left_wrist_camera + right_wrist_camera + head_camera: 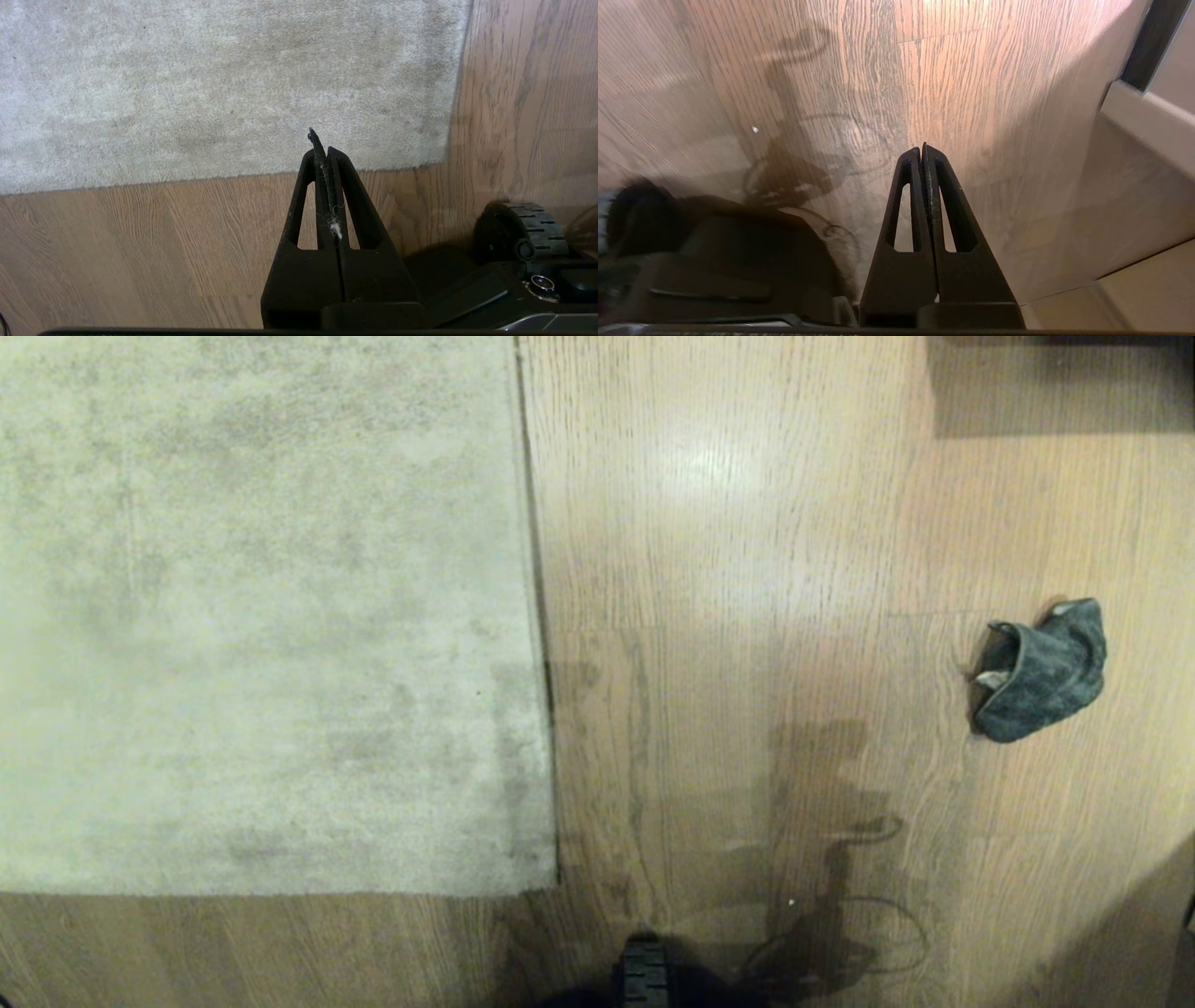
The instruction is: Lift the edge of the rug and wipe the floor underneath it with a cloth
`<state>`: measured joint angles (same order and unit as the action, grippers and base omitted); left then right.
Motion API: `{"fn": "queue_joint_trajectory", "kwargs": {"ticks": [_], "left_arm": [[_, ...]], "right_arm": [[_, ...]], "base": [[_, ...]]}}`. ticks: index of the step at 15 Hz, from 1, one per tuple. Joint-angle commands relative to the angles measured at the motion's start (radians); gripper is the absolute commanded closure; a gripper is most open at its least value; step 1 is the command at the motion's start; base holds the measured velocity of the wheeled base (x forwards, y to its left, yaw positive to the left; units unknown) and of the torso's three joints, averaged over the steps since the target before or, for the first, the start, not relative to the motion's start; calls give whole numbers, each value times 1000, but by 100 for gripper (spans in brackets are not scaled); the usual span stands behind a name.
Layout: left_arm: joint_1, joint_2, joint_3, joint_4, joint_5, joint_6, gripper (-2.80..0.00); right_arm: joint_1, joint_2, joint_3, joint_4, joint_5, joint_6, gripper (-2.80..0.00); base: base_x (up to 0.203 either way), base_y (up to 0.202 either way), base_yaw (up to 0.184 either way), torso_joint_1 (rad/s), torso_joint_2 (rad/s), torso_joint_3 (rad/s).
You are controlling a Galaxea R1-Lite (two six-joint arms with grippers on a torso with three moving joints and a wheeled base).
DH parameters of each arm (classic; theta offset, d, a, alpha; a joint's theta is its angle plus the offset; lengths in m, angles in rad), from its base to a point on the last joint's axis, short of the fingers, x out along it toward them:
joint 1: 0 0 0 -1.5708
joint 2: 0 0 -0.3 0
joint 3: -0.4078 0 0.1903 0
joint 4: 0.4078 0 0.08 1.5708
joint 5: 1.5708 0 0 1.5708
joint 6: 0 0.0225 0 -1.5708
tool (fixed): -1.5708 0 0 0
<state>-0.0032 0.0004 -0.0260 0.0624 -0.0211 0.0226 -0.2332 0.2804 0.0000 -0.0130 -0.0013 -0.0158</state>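
Warm indoor light falls from above, leaving a soft white glare patch on the floor (709, 467) toward its far edge in the head view, while the robot's own cabled shadow (822, 859) darkens the planks at the near edge. The rug edge (537, 616) casts a thin dark line along its border. The right wrist view is soft toward its sides, and its planks bow outward; the left wrist view is sharp and evenly lit.
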Motion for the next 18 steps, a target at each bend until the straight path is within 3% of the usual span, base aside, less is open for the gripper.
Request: {"fn": "queue_joint_trajectory", "kwargs": {"ticks": [1, 4, 10, 15, 18], "left_arm": [[0, 1, 0, 1, 0, 0, 0], [0, 1, 0, 1, 0, 0, 0], [0, 1, 0, 1, 0, 0, 0], [0, 1, 0, 1, 0, -1, 0], [0, 1, 0, 1, 0, -1, 0]], "right_arm": [[0, 3, 0, -1, 0, 11, 0], [23, 5, 0, -1, 0, 11, 0], [234, -51, 0, -1, 0, 13, 0], [242, -256, 0, -1, 0, 12, 0], [241, -279, 0, -1, 0, 27, 0]], "base": [[0, 0, 0, 0, 0, 0], [0, 0, 0, 0, 0, 0], [0, 0, 0, 0, 0, 0], [0, 0, 0, 0, 0, 0], [0, 0, 0, 0, 0, 0]]}}
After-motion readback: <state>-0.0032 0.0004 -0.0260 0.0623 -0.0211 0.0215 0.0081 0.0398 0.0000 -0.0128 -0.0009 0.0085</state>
